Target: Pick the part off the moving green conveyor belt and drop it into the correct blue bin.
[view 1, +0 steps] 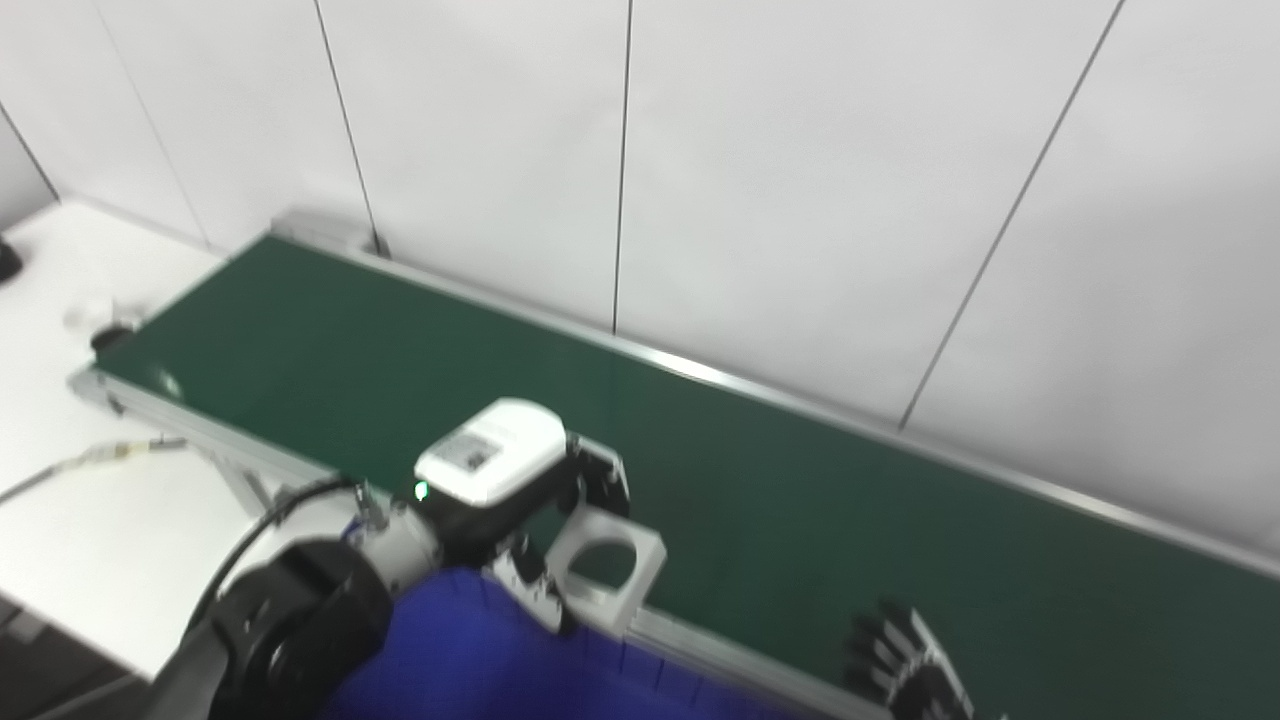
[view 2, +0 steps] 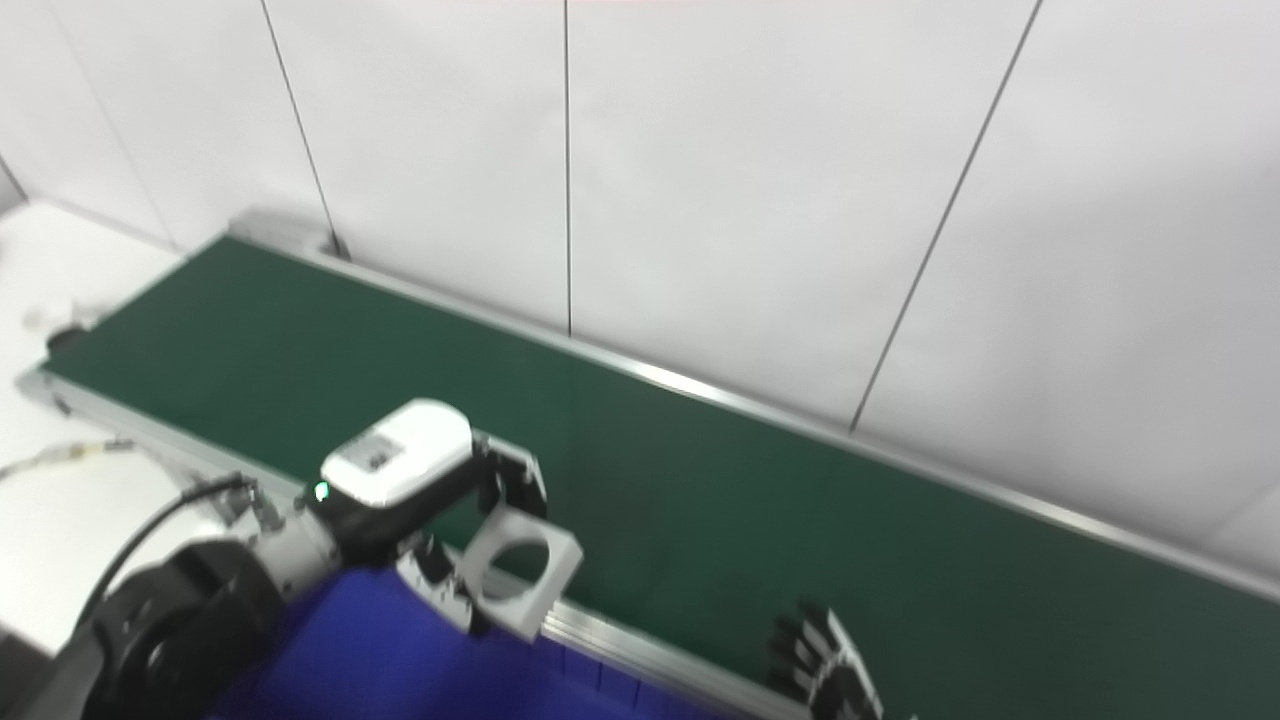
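Observation:
My left hand (view 1: 520, 500) is shut on a white square part with a round hole (view 1: 605, 565), holding it above the near rail of the green conveyor belt (view 1: 800, 500), at the edge of a blue bin (view 1: 480, 660). The part hangs tilted between the fingers (view 2: 520, 485). Only the fingertips of my right hand (view 1: 905, 665) show at the bottom edge, over the belt's near side; I cannot tell how they stand. No other part lies on the belt.
A white table (view 1: 90, 520) with a cable lies at the left beyond the belt's end. White wall panels (view 1: 800, 200) rise right behind the belt's far rail. The blue bin's ribbed wall (view 1: 660, 680) runs along the near rail.

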You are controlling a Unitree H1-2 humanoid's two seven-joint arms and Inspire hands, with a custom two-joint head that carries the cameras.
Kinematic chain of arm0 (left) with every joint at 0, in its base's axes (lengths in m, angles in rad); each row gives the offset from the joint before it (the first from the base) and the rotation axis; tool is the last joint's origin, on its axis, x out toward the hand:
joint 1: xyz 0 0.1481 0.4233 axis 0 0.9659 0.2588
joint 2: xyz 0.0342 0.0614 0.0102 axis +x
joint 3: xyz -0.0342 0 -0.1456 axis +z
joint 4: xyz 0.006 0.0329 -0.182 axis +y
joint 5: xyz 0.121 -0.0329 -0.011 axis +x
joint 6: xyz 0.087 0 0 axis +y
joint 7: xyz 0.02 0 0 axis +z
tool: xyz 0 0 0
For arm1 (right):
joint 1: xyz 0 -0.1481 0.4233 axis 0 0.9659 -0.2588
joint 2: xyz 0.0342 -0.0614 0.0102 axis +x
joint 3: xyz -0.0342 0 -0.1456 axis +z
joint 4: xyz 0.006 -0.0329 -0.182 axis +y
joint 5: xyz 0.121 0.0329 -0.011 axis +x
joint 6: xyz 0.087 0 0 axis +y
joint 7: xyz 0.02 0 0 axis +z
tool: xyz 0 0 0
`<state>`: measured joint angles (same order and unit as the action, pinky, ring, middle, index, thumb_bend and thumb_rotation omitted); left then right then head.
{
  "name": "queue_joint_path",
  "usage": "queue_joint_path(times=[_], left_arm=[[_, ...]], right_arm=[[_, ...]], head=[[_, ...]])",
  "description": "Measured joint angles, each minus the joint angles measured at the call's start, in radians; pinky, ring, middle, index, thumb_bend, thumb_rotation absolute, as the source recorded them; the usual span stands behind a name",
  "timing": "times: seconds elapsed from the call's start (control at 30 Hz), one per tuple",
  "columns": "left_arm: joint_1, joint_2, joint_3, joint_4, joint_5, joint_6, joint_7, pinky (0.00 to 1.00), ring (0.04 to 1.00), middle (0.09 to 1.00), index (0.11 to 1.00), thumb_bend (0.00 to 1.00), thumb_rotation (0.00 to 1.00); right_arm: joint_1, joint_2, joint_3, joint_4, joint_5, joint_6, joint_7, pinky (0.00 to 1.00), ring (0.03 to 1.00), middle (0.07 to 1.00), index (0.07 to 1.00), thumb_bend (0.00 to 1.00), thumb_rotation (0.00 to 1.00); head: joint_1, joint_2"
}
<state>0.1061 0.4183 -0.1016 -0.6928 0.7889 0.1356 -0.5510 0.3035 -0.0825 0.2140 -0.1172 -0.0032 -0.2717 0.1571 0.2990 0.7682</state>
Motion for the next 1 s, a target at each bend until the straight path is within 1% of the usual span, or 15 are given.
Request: queue_joint_path(times=[0.07, 0.13, 0.2, 0.27, 0.33, 0.37, 0.4, 0.47, 0.53, 0.57, 0.67, 0.8, 1.0], left_arm=[[0.015, -0.008, 0.006, -0.019, -0.004, 0.011, -0.009, 0.47, 0.433, 0.444, 0.504, 0.52, 0.0], [0.028, -0.012, 0.006, -0.032, -0.004, 0.015, -0.021, 0.47, 0.433, 0.446, 0.504, 0.52, 0.0], [0.035, -0.015, 0.007, -0.036, -0.002, 0.02, -0.035, 0.48, 0.439, 0.452, 0.503, 0.52, 0.0], [0.043, -0.016, 0.009, -0.046, 0.001, 0.025, -0.039, 0.47, 0.442, 0.456, 0.503, 0.52, 0.0], [0.053, -0.022, 0.009, -0.059, 0.006, 0.028, -0.041, 0.46, 0.439, 0.454, 0.504, 0.52, 0.0], [0.057, -0.027, 0.01, -0.064, 0.006, 0.029, -0.043, 0.46, 0.438, 0.454, 0.504, 0.52, 0.0], [0.061, -0.031, 0.011, -0.064, 0.006, 0.031, -0.046, 0.46, 0.442, 0.454, 0.503, 0.52, 0.0], [0.074, -0.038, 0.013, -0.064, 0.007, 0.034, -0.053, 0.47, 0.444, 0.453, 0.502, 0.52, 0.0], [0.089, -0.039, 0.017, -0.064, 0.009, 0.04, -0.059, 0.48, 0.45, 0.453, 0.501, 0.52, 0.0], [0.104, -0.041, 0.022, -0.065, 0.01, 0.046, -0.06, 0.5, 0.456, 0.454, 0.501, 0.52, 0.0], [0.127, -0.042, 0.025, -0.064, 0.01, 0.048, -0.06, 0.5, 0.458, 0.456, 0.501, 0.52, 0.0], [0.15, -0.043, 0.029, -0.053, 0.011, 0.047, -0.054, 0.47, 0.451, 0.455, 0.503, 0.52, 0.0], [0.185, -0.044, 0.032, 0.012, 0.029, 0.043, -0.017, 0.47, 0.453, 0.457, 0.505, 0.52, 0.0]], right_arm=[[0.0, 0.0, -0.005, -0.008, 0.001, 0.005, -0.001, 0.71, 0.795, 0.827, 0.895, 0.67, 0.41], [0.0, 0.0, -0.01, -0.017, 0.002, 0.008, -0.001, 0.71, 0.793, 0.823, 0.892, 0.69, 0.42], [-0.001, 0.0, -0.014, -0.029, 0.007, 0.011, -0.001, 0.7, 0.788, 0.818, 0.889, 0.7, 0.43], [-0.004, 0.0, -0.017, -0.035, 0.008, 0.019, -0.002, 0.7, 0.783, 0.812, 0.884, 0.7, 0.43], [-0.003, 0.0, -0.02, -0.039, 0.01, 0.034, -0.002, 0.69, 0.781, 0.81, 0.879, 0.71, 0.43], [-0.002, 0.0, -0.022, -0.044, 0.011, 0.042, -0.002, 0.69, 0.78, 0.809, 0.878, 0.71, 0.44], [-0.002, 0.0, -0.023, -0.049, 0.012, 0.05, -0.002, 0.69, 0.781, 0.808, 0.876, 0.71, 0.44], [-0.002, 0.0, -0.024, -0.068, 0.012, 0.062, -0.004, 0.69, 0.781, 0.806, 0.872, 0.71, 0.45], [-0.003, 0.001, -0.025, -0.073, 0.014, 0.067, -0.009, 0.69, 0.78, 0.804, 0.869, 0.71, 0.45], [-0.002, 0.001, -0.026, -0.076, 0.017, 0.075, -0.01, 0.69, 0.78, 0.803, 0.867, 0.7, 0.45], [-0.002, 0.002, -0.027, -0.089, 0.018, 0.089, -0.011, 0.69, 0.778, 0.801, 0.864, 0.69, 0.46], [-0.003, 0.006, -0.028, -0.095, 0.016, 0.095, -0.014, 0.69, 0.779, 0.802, 0.863, 0.68, 0.47], [0.0, 0.007, -0.032, -0.098, 0.025, 0.106, -0.014, 0.68, 0.773, 0.801, 0.864, 0.65, 0.48]], head=[[0.014, 0.026], [0.018, 0.048], [0.018, 0.048], [0.026, 0.078], [0.029, 0.092], [0.029, 0.092], [0.031, 0.103], [0.031, 0.105], [0.029, 0.124], [0.028, 0.126], [0.026, 0.134], [0.025, 0.14], [0.032, 0.148]])
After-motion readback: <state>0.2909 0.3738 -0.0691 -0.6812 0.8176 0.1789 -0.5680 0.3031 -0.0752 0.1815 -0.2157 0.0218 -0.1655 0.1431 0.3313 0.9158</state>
